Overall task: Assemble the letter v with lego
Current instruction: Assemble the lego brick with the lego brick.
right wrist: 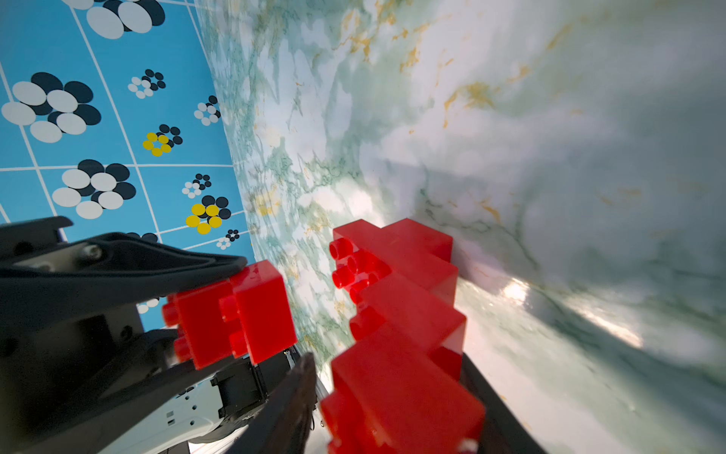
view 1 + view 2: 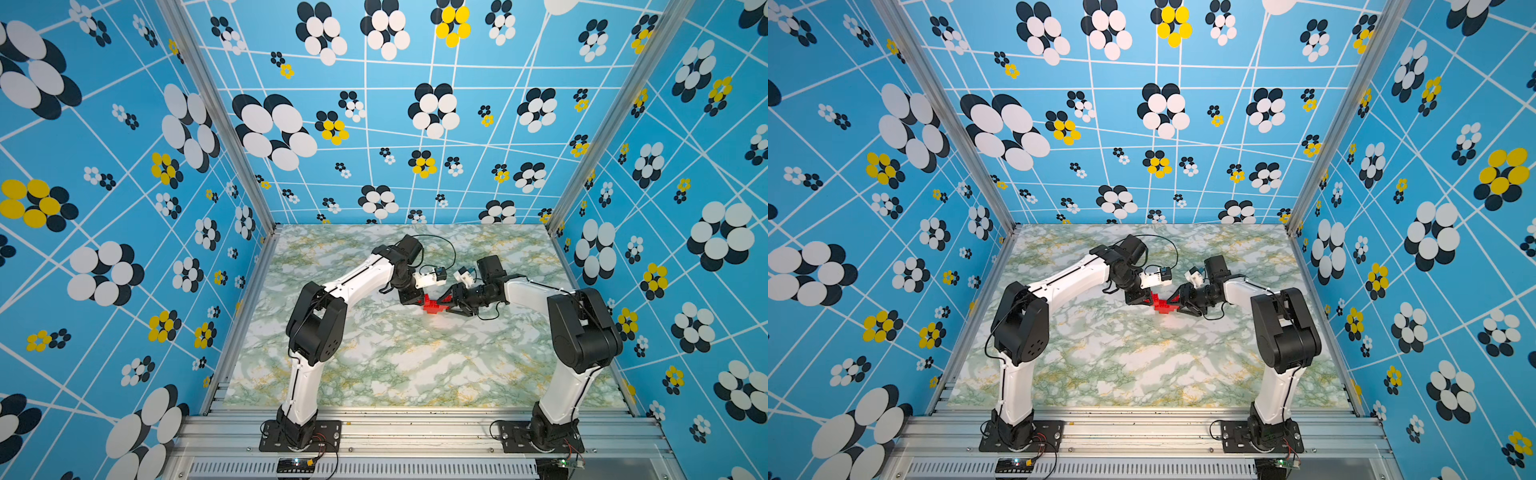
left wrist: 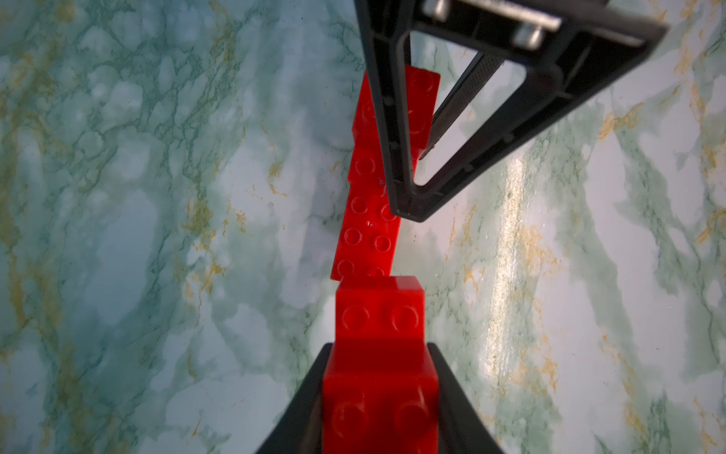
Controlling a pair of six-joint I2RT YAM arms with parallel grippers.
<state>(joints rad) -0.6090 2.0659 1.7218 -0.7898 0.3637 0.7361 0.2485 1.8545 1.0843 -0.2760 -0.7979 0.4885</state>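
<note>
In both top views the red lego (image 2: pixel 434 306) (image 2: pixel 1163 306) hangs just above the marble table between my two grippers. My left gripper (image 3: pixel 379 350) (image 2: pixel 419 300) is shut on a short stepped piece of two small bricks (image 1: pixel 235 314). My right gripper (image 1: pixel 389 359) (image 2: pixel 448 305) is shut on a longer staircase of red bricks (image 1: pixel 404 314), which includes the long brick (image 3: pixel 365 236). In the left wrist view the pieces overlap; in the right wrist view a strip of table shows between them. Whether they join into the letter v, I cannot tell.
The green-and-white marble table (image 2: pixel 395 365) stretches toward the front rail. Blue flower-patterned walls (image 2: pixel 124 208) close it in on three sides. The left arm's elbow (image 2: pixel 316 324) and the right arm's elbow (image 2: pixel 582 328) stand high over the table's sides.
</note>
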